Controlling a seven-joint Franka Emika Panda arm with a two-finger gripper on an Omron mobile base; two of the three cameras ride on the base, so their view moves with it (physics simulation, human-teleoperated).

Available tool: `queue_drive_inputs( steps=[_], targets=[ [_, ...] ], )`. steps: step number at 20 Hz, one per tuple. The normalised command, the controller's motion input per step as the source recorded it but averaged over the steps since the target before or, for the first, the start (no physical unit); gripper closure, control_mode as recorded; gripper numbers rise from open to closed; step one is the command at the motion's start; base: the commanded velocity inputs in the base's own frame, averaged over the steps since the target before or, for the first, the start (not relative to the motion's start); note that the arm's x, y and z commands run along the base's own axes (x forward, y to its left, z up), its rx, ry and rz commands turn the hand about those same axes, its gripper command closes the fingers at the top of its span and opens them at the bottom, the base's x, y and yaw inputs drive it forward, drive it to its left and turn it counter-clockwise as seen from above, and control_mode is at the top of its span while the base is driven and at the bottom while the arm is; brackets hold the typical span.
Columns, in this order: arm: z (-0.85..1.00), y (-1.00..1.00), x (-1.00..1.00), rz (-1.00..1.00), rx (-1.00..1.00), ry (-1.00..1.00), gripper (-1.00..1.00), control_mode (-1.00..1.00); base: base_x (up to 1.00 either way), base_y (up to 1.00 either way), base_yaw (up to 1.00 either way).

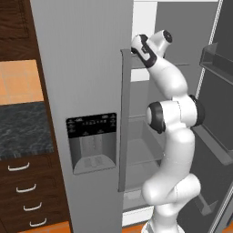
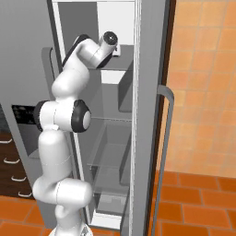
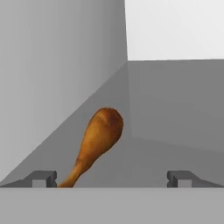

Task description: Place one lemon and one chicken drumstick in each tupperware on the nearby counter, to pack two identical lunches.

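Note:
A reddish-brown chicken drumstick (image 3: 101, 135) lies on a grey fridge shelf, thick end away from me. Its thin end points toward my left fingertip (image 3: 43, 177). My gripper (image 3: 112, 178) is open, its tips wide apart just short of the drumstick, with nothing between them. The drumstick sits left of the midline between the tips. In the base views my arm reaches up into the open fridge, with the wrist (image 1: 150, 48) at an upper shelf (image 2: 115, 64). A stretch of the dark speckled counter (image 1: 22, 129) shows to the left. The lemons and the tupperwares are out of view.
The shut fridge door with its dispenser panel (image 1: 91, 143) stands left of the arm. The open door (image 2: 150, 115) and its long handle (image 2: 166, 152) stand on the right. Glass shelves (image 2: 108, 156) fill the fridge below. Dark drawers (image 1: 25, 189) lie under the counter.

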Motion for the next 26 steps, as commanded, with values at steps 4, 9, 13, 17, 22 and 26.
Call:
queue_drive_inputs(
  steps=[4,9,13,17,22,26],
  targets=[
    [-0.03,0.13,-0.04,0.0,0.0,0.0,-1.0,-1.0,0.0,0.0,0.0],
    [-0.21,0.18,0.01,0.0,0.02,0.02,-1.0,-1.0,0.0,0.0,0.0],
    [-0.18,0.33,0.28,0.0,0.0,0.0,-1.0,-1.0,0.0,0.0,0.0],
    [-0.46,0.17,0.72,0.0,0.0,0.0,-1.0,-1.0,0.0,0.0,0.0],
    [-0.88,-0.01,0.62,0.0,-0.06,0.02,1.0,-1.0,0.0,0.0,0.0],
    [-0.8,-0.14,0.06,0.0,-0.11,0.12,1.0,-1.0,0.0,0.0,0.0]
  ],
)
